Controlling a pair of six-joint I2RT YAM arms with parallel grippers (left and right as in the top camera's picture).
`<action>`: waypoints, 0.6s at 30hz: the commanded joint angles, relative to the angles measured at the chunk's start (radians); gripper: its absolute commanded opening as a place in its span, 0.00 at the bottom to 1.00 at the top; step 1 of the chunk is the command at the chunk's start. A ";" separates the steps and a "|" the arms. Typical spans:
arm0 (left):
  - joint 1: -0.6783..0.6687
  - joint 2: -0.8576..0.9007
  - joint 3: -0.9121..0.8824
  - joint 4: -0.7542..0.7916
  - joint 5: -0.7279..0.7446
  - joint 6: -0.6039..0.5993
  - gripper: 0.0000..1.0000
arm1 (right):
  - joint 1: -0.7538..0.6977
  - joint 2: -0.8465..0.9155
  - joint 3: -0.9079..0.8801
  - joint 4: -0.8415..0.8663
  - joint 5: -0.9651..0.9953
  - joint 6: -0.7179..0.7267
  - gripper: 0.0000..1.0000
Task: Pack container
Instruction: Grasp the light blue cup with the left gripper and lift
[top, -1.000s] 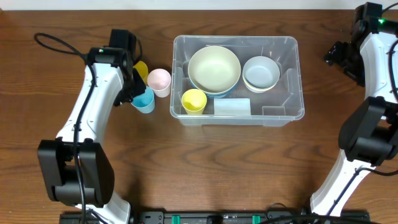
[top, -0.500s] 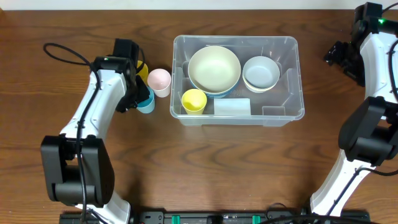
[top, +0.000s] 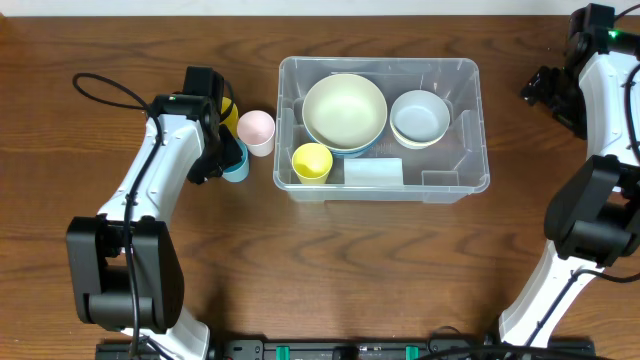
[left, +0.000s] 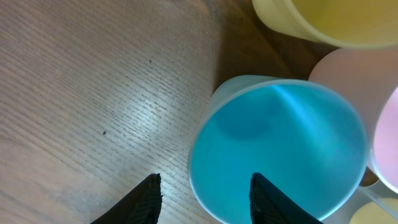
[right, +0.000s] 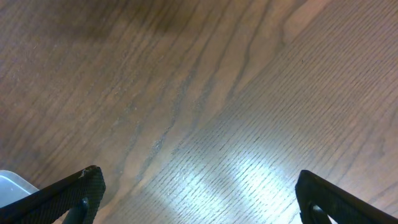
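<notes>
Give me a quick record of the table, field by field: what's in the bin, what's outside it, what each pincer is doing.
container: clear bin, mid-table
inside: pale green bowl, white bowl, yellow cup
outside, left: pink cup, blue cup, second yellow cup
left pincer: open, fingers astride the blue cup's rim
right pincer: open, over the table, holding nothing

No legible text on container, seemingly.

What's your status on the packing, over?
Left gripper open, straddling rim of blue cup. Right gripper open over table. Container holds big bowl, small bowl, yellow cup. Pink cup close beside blue cup.
</notes>
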 joint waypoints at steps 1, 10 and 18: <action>0.003 0.013 -0.015 0.005 -0.001 -0.010 0.47 | -0.010 0.011 0.004 -0.001 0.014 0.013 0.99; 0.003 0.013 -0.086 0.056 0.000 -0.029 0.47 | -0.010 0.011 0.004 -0.001 0.014 0.013 0.99; 0.003 0.013 -0.086 0.063 0.000 -0.028 0.20 | -0.010 0.011 0.004 -0.001 0.014 0.013 0.99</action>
